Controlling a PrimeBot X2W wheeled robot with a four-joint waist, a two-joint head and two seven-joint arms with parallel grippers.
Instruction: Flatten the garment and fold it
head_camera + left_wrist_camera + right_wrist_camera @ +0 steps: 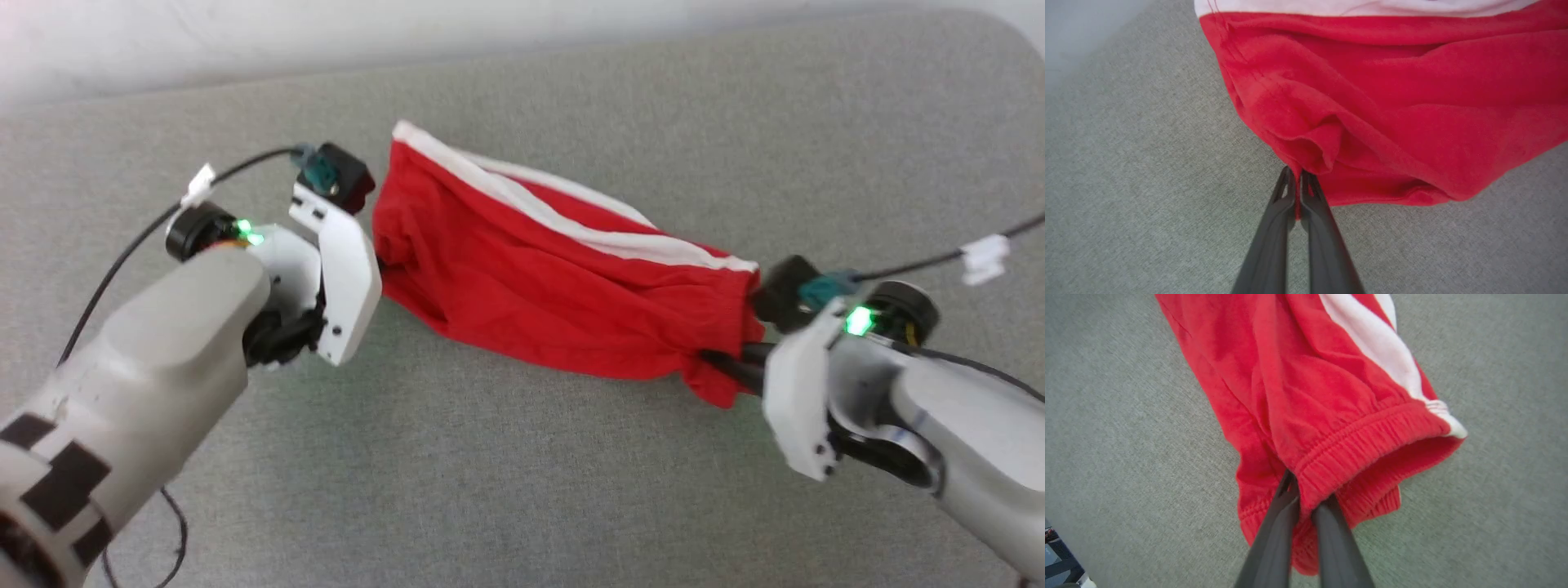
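The left claw (1295, 174) is clamped on a fold at one end of the red shorts (555, 286). The right claw (1307, 494) is clamped on the gathered waistband. The shorts stretch between both claws over the grey worktop (490, 490), likely to be pulled flat.

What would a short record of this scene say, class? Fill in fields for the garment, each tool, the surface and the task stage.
garment: garment, red, shorts-like, with a white band along one edge, stretched between the two tools
left tool: left tool shut, pinching a red edge at the end away from the waist
right tool: right tool shut on the gathered waistband
surface: surface, grey woven cloth
stage: creased, not yet flat
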